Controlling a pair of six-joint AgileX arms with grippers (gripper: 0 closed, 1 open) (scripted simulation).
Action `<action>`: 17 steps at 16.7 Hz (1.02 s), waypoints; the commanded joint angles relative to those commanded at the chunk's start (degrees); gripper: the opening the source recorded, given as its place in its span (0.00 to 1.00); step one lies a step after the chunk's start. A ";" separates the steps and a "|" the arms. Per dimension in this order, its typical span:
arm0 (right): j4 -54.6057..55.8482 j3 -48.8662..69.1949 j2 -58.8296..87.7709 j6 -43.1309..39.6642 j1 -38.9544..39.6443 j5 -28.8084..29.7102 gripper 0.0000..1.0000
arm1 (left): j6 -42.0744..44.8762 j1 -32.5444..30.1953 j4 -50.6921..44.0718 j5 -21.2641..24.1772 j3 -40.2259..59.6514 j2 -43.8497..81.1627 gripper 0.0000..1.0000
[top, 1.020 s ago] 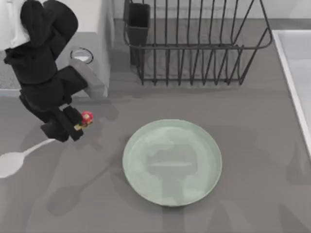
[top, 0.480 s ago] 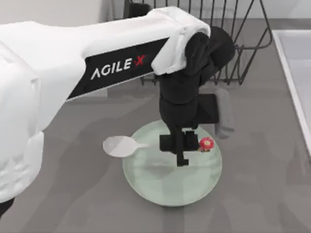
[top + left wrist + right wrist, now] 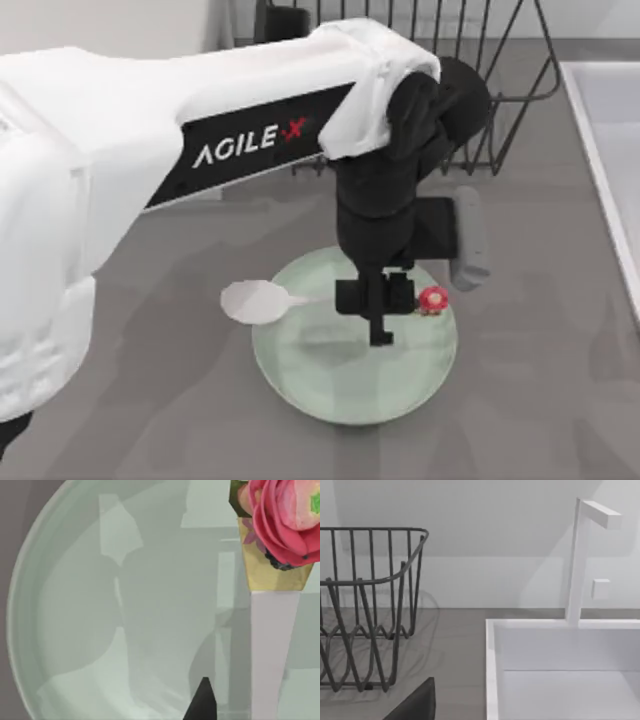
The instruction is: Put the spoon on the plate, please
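— Top view first: where is the spoon [image 3: 300, 298]?

— Held level over the plate [image 3: 355, 385]. Its white oval bowl juts past the plate's left rim, over the grey table [image 3: 150, 400]; the thin handle runs rightward across the plate, and the red spotted knob sits above the plate's right part.

— Which arm has it?

— My left arm, the white AgileX one. It reaches in from the top view's left across the table, its black wrist bent straight down over the plate. The left gripper [image 3: 377, 300] points downward, its fingers closed on the handle, near the knob end.

— Does the spoon touch the plate?

— I cannot tell from above. The left wrist view shows the pale handle [image 3: 272, 650] and the pink-red knob close to the camera, with the mint-green plate [image 3: 65, 630] spread out behind them and the handle's shadow lying on the glaze.

— Anything lying in the plate?

— Only reflections and shadows on its glossy surface.

— And around it?

— A dark wire dish rack [image 3: 420, 110] stands behind the plate, partly covered by the arm. A white sink [image 3: 610, 150] edges the table's right side. The right wrist view looks at the rack [image 3: 365, 610] and the white sink basin [image 3: 560, 665] with its squared faucet [image 3: 582, 560].

— The right gripper's fingers?

— Only a dark tip shows at that view's edge, so I cannot tell.
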 joint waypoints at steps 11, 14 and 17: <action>0.00 0.00 0.00 0.00 0.00 0.00 1.00 | 3.70 -4.33 7.46 3.15 -2.20 -1.95 0.00; 0.00 0.00 0.00 0.00 0.00 0.00 1.00 | 3.55 -4.15 8.58 3.12 -2.78 -2.23 0.00; 0.00 0.00 0.00 0.00 0.00 0.00 1.00 | 2.82 -3.25 9.02 2.45 -3.38 -2.16 0.00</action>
